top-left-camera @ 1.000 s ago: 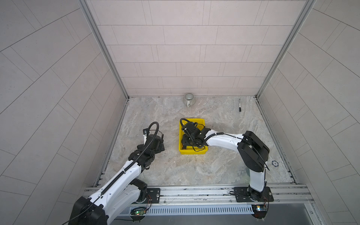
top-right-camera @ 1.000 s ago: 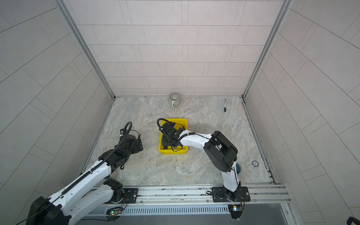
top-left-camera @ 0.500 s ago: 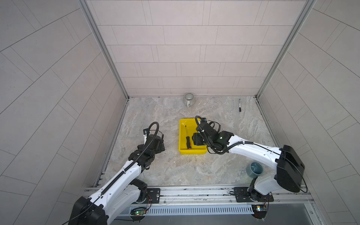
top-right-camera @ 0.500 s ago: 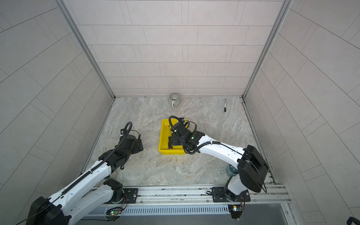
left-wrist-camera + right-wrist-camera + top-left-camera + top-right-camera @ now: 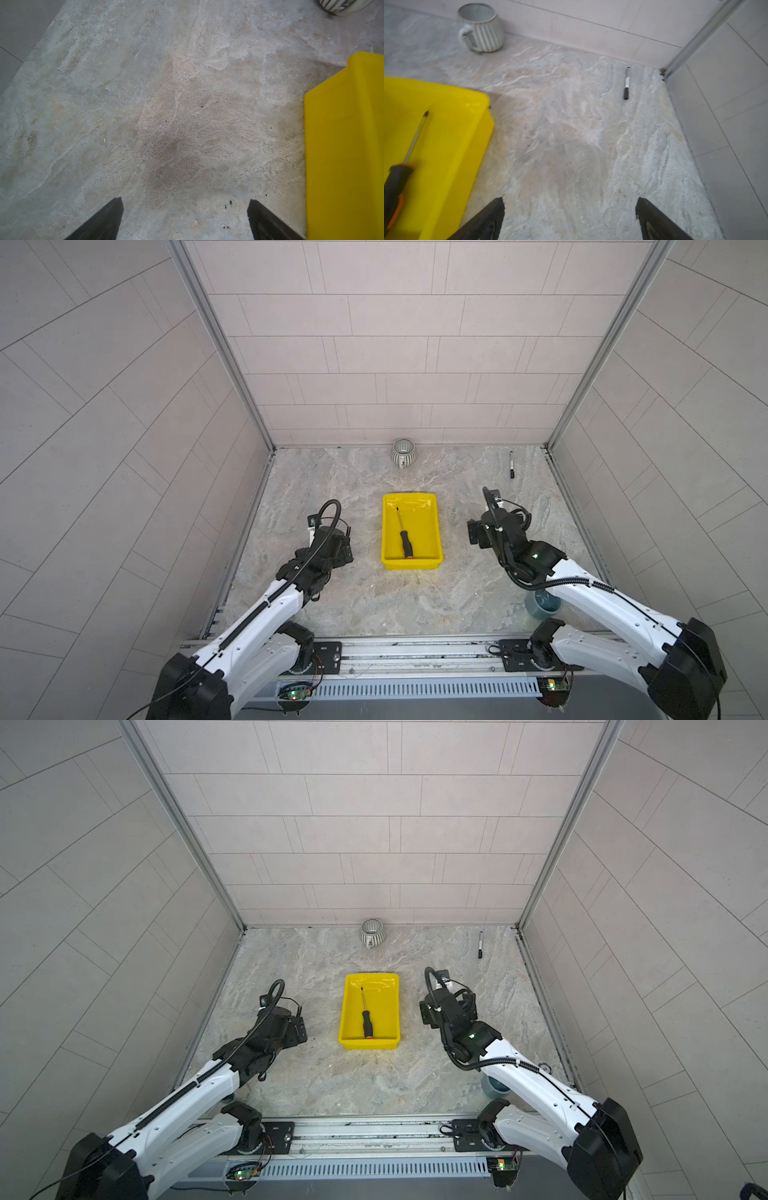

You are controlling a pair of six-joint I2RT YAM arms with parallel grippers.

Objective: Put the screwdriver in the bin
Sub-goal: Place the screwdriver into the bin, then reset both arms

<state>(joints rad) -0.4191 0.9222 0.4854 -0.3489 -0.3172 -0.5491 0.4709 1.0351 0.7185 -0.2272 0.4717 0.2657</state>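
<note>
The screwdriver [image 5: 404, 537] [image 5: 365, 1017] lies flat inside the yellow bin [image 5: 424, 526] [image 5: 387, 1006] in the middle of the table, its orange butt end at the near wall and its shaft pointing away. Nothing touches it. My right gripper [image 5: 473, 533] [image 5: 426, 1013] hovers open to the right of the bin, apart from it; the right wrist view shows its fingers [image 5: 570, 205] spread over bare stone, with the bin [image 5: 446, 135] and screwdriver [image 5: 404, 158] off to one side. My left gripper [image 5: 347, 549] [image 5: 185, 207] is open over the table left of the bin [image 5: 342, 145].
A ribbed grey-white mug [image 5: 403, 451] [image 5: 480, 27] stands at the back wall. A black marker pen [image 5: 511, 464] [image 5: 626, 83] lies near the back right corner. A teal cup [image 5: 540, 605] stands under my right forearm at the front right. Walls enclose three sides.
My right gripper has opened, left the bin and drawn back to the right. The screwdriver now lies free in the bin. The left arm has not moved.
</note>
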